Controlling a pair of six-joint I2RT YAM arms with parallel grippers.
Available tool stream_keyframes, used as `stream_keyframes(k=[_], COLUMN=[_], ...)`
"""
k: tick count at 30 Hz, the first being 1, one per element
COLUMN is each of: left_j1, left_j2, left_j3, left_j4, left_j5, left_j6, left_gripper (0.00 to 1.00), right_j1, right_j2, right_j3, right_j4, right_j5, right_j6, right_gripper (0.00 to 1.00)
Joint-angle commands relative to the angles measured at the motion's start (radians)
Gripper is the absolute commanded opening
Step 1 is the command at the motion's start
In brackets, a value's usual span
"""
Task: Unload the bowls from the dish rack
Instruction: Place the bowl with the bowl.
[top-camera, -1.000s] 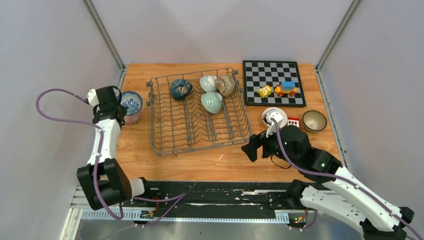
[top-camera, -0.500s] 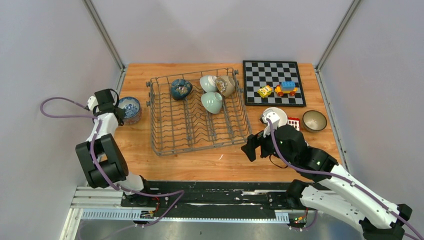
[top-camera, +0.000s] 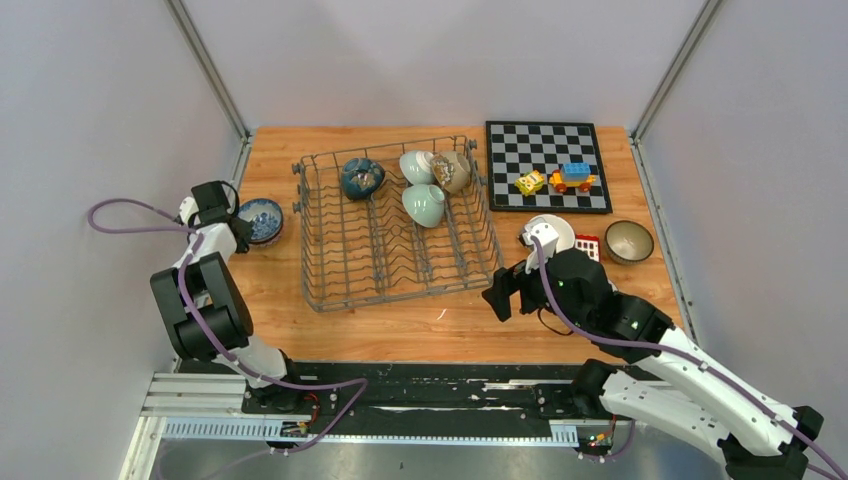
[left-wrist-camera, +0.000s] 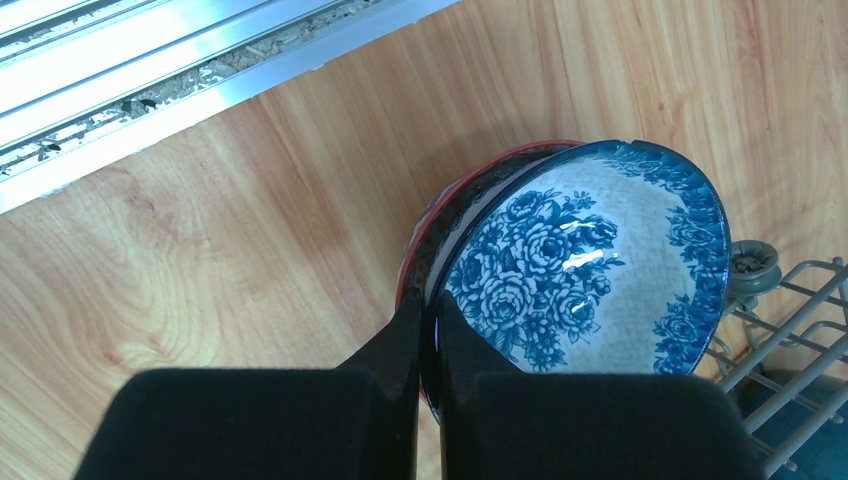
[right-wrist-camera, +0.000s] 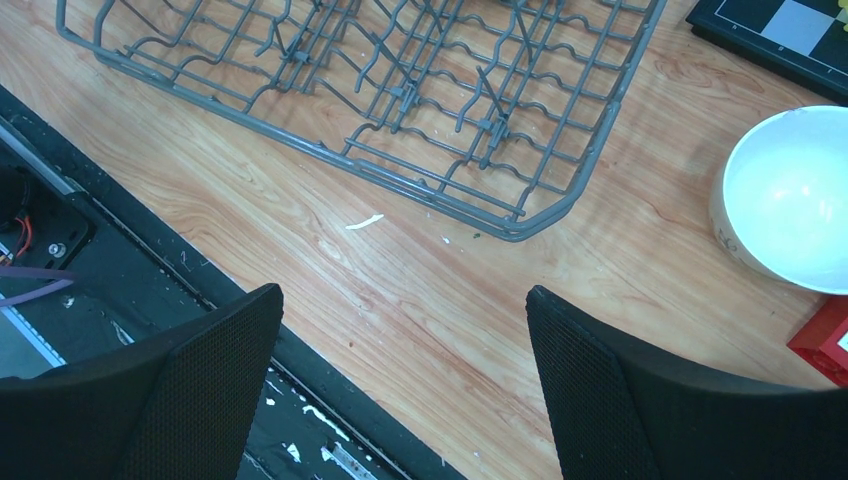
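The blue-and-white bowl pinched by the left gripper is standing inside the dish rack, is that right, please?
Not quite. The blue-and-white bowl, pinched at its rim by the left gripper, stands outside the dish rack, just left of it, resting in a red-rimmed bowl, as the top external view shows.

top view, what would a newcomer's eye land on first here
Probably the big grey dish rack mid-table, with four bowls clustered at its far end. Next, the left pincer shut on the rim of a blue-and-white floral bowl left of the rack, nested in a red-rimmed bowl. The chessboard with bright toy blocks sits at the far right.
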Motion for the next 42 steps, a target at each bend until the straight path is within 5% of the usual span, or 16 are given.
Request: stream_keyframes(k=[1, 7, 21, 35, 42], left_j1=[0.006, 0.005, 0.006, 0.005, 0.006], left_j2=[0.011, 0.009, -0.067, -0.129, -0.125], left_j3=[0.014, 0.018, 0.018, 0.024, -0.002], left_j4=[0.04, 0.027, -0.047, -0.103, -0.093], left_j5=[0.02, 0.018, -0.022, -0.066, -0.063], left_j6=[-0.008, 0.009, 0.047, 0.09, 0.105], left_gripper=[0.04, 0.3, 0.57, 0.59, 0.43], right_j1=[0.006, 0.007, 0.006, 0.006, 0.007], right_j2=[-0.008, -0.013, -0.033, -0.076, -0.078], right_j3=[-0.008, -0.008, -0.02, -0.034, -0.036], right_j4=[0.011, 0.011, 0.011, 0.005, 0.006], right_j5=[0.027, 0.029, 0.021, 0.016, 0.018], right_j6=[-0.013, -0.014, -0.011, -0.009, -0.01], right_gripper=[0.94, 0.94, 0.95, 0.94, 0.94])
